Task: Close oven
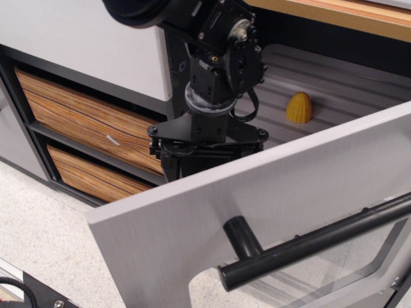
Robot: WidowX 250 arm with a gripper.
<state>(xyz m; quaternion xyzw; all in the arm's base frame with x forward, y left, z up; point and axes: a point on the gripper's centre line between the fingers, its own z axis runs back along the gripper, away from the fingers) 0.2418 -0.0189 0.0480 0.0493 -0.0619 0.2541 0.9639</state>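
Note:
The grey oven stands open. Its brushed-metal door (270, 192) hangs out and down across the front of the view, with the thick black bar handle (308, 247) and the clear window (321, 285) facing me. The ribbed grey interior (353, 83) shows behind it. My black gripper (199, 160) reaches down behind the door's upper edge, at the left side of the oven opening. The door hides its fingertips, so I cannot tell whether it is open or shut, or whether it touches the door.
A small yellow ribbed cone-shaped thing (299, 108) sits on the oven's interior floor. Two wood-grain drawers (83, 119) are stacked to the left of the oven. A wooden countertop edge (347, 14) runs above. Speckled floor (45, 237) lies at the lower left.

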